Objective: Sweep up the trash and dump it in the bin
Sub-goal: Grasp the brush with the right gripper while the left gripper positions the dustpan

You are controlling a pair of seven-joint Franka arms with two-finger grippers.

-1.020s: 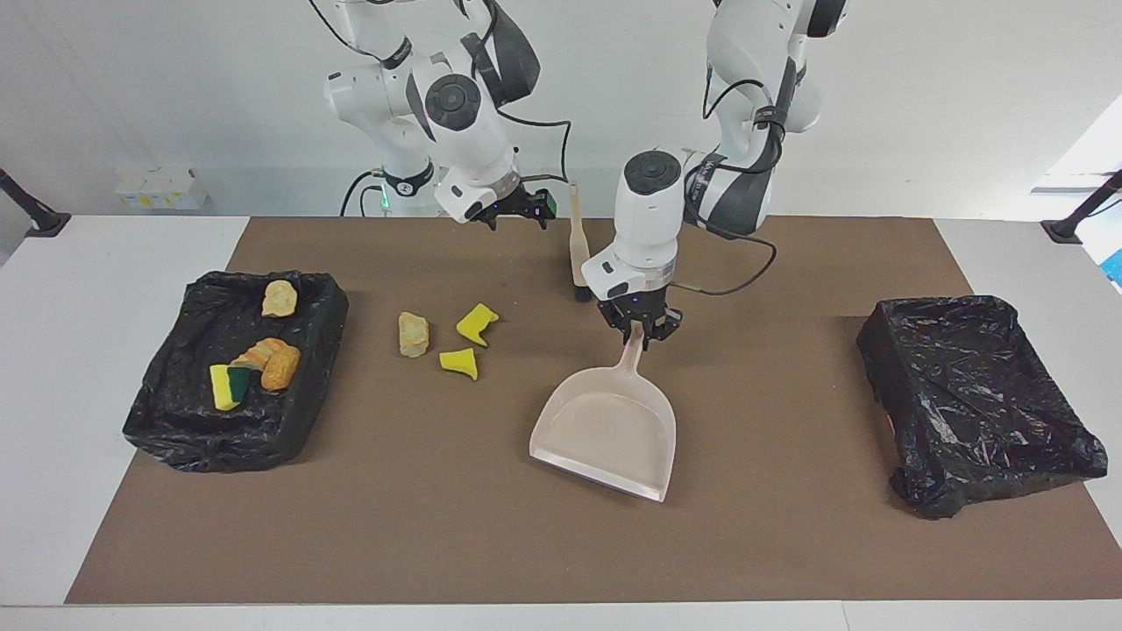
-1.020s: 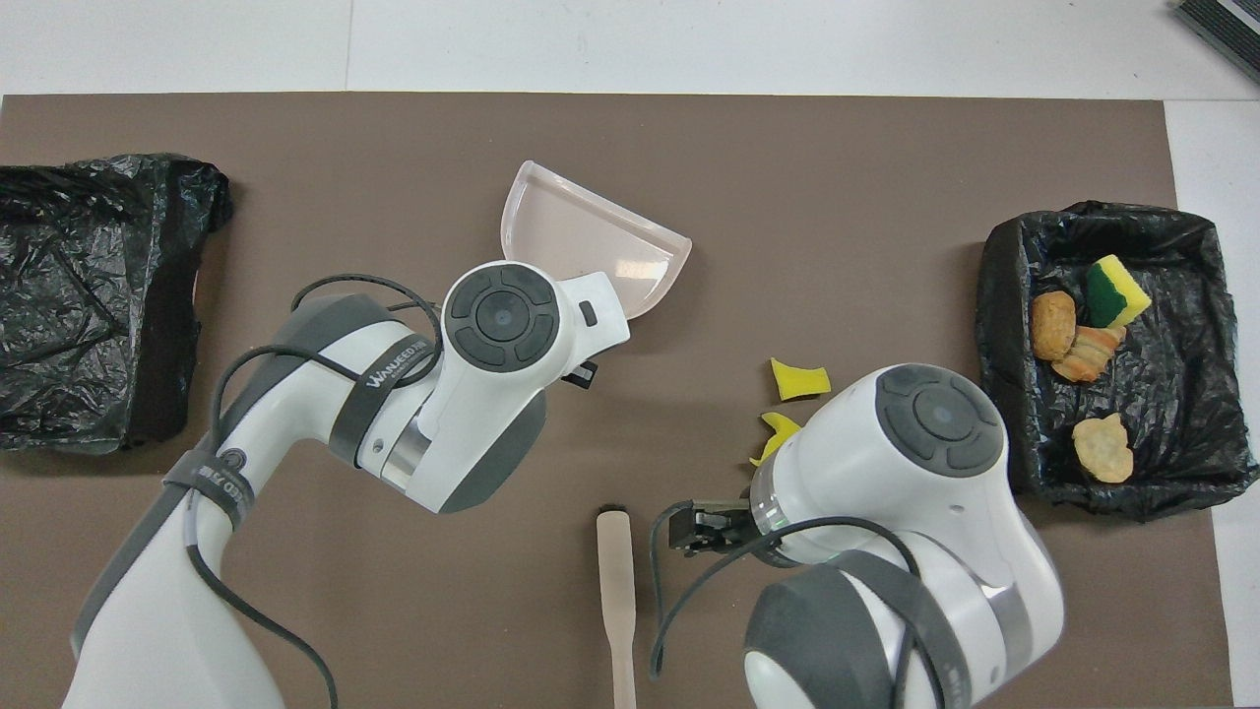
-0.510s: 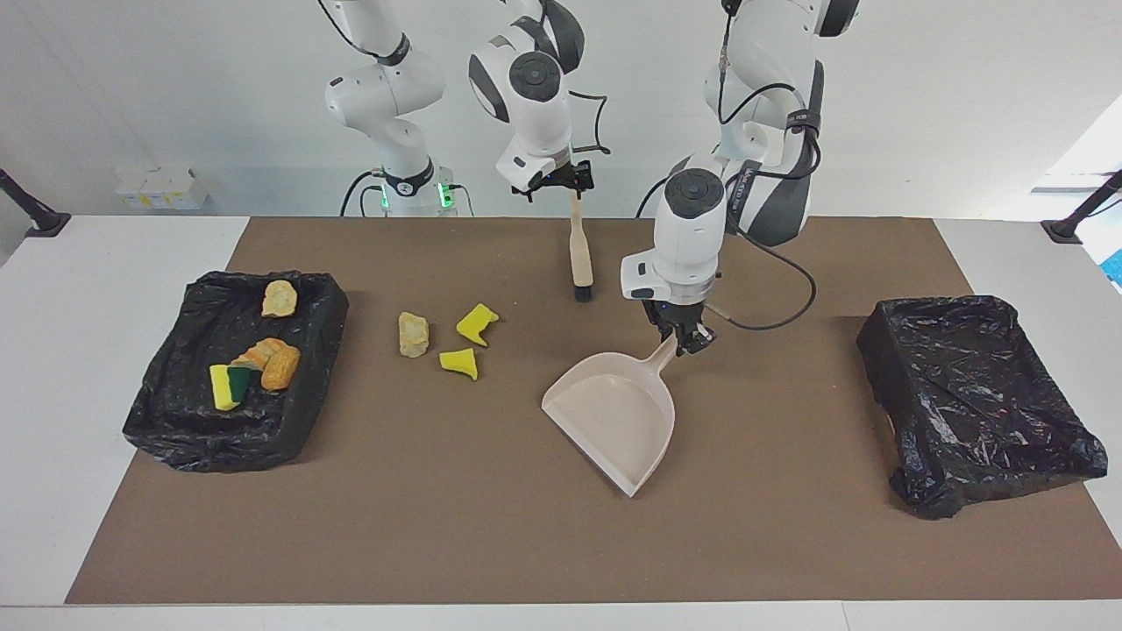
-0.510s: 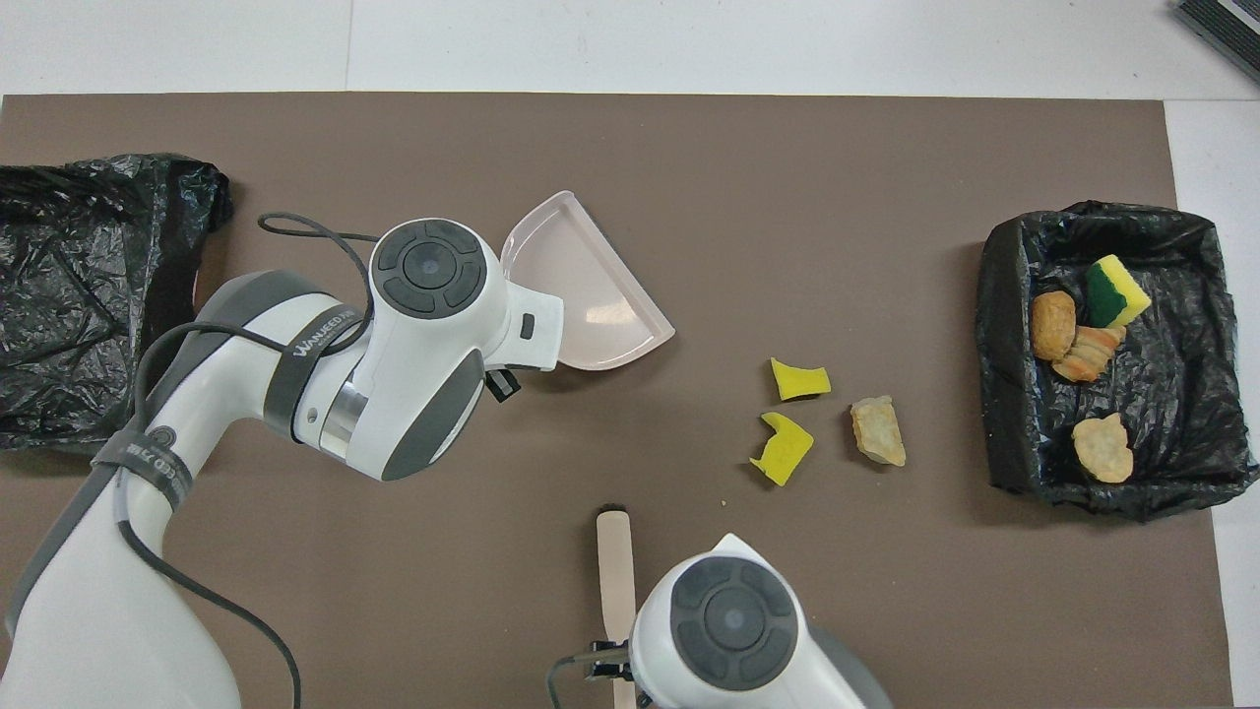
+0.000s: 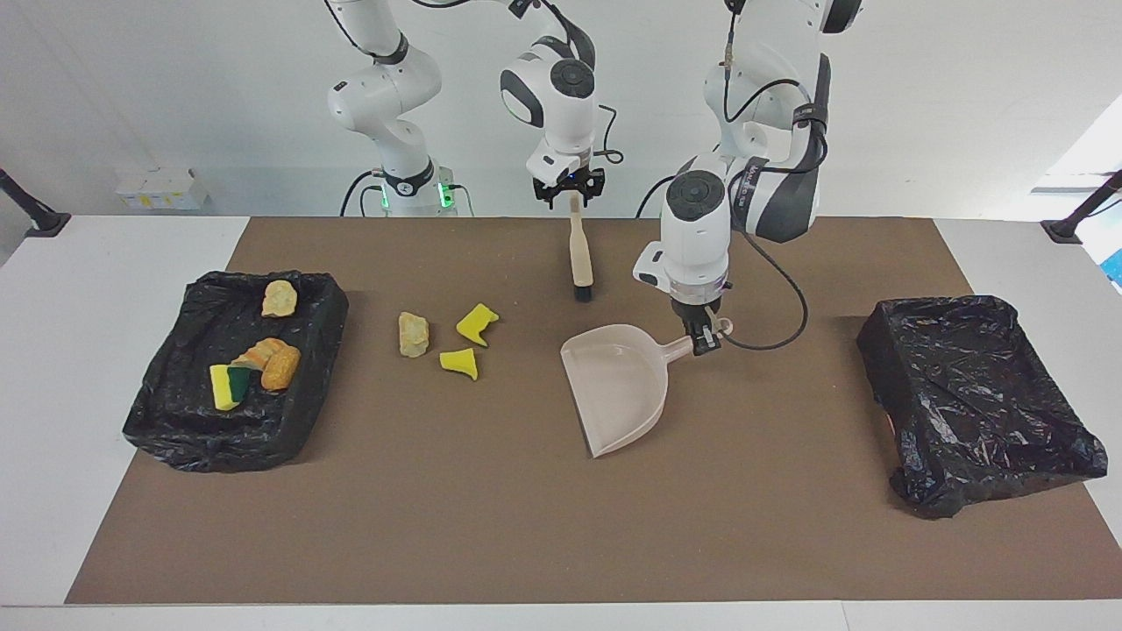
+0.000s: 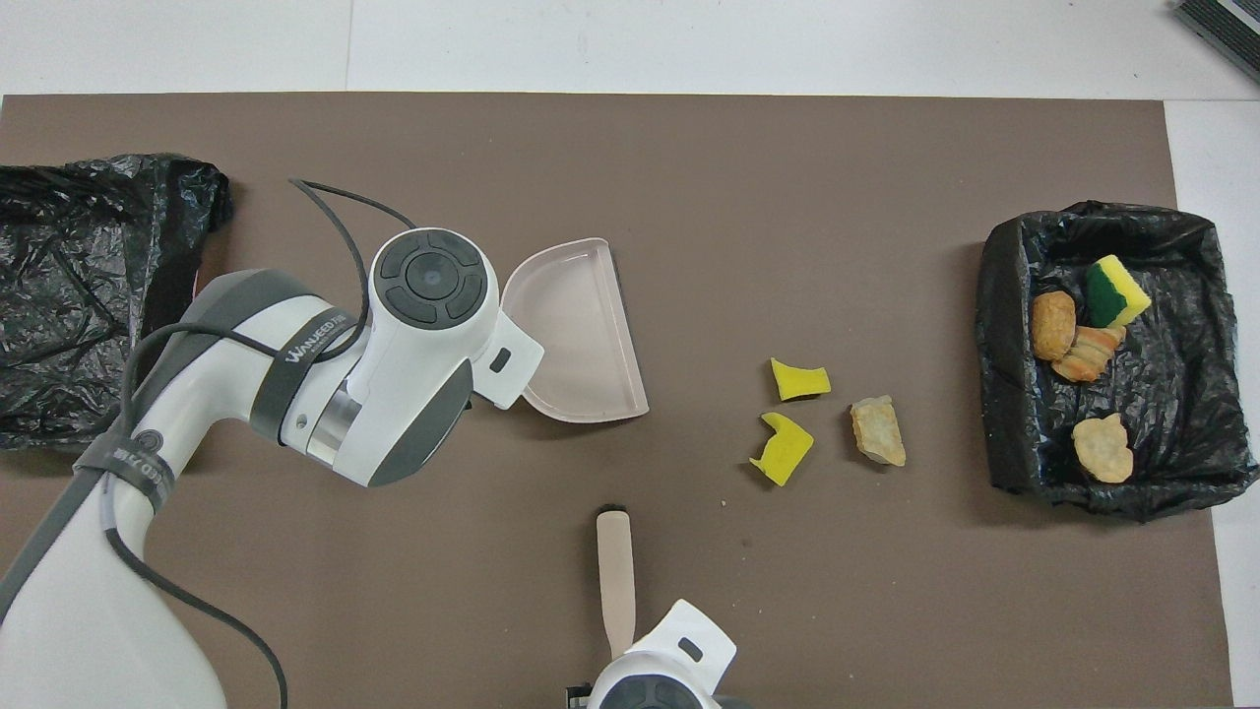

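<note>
- While the brush (image 5: 579, 255) lies on the brown mat (image 5: 491, 526), its handle end is straddled by the right gripper (image 5: 570, 194), whose fingertips are seen on either side of it; whether it is clamped yet cannot be told.
- Its long axis runs away from the robots, black bristles farthest.
- Clamped in the left gripper (image 5: 704, 341) is the dustpan (image 5: 616, 386) handle, mouth turned toward the right arm's end.
- Three loose scraps (image 5: 443, 337) lie between that mouth and the filled bin (image 5: 166, 412), toward the right arm's end from the bristles.
- Four scraps are already in that bin; open mat is left around the loose ones.
</note>
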